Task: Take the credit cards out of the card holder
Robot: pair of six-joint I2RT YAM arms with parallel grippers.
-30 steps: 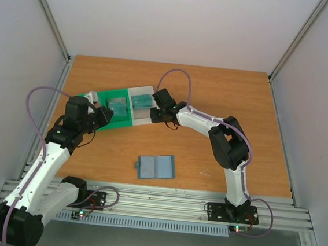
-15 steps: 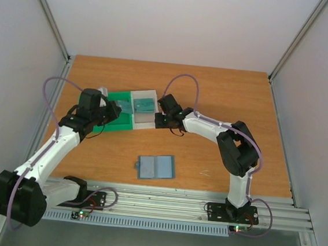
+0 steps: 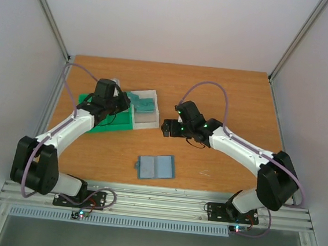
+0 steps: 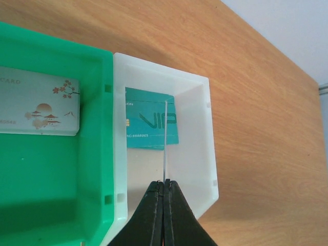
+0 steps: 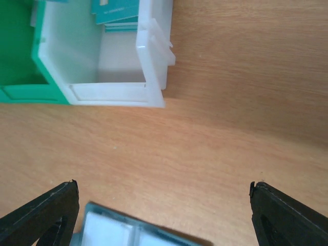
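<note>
Left tool [image 4: 164, 183] pinching card [image 4: 165, 143] edge-on, above white bin [image 4: 196, 159]

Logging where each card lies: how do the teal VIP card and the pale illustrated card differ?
The teal VIP card lies in the white bin; the pale illustrated card lies in the green tray. The teal one bears bold lettering and a chip, the pale one blossoms and pagodas. Both lie flat, face up.
</note>
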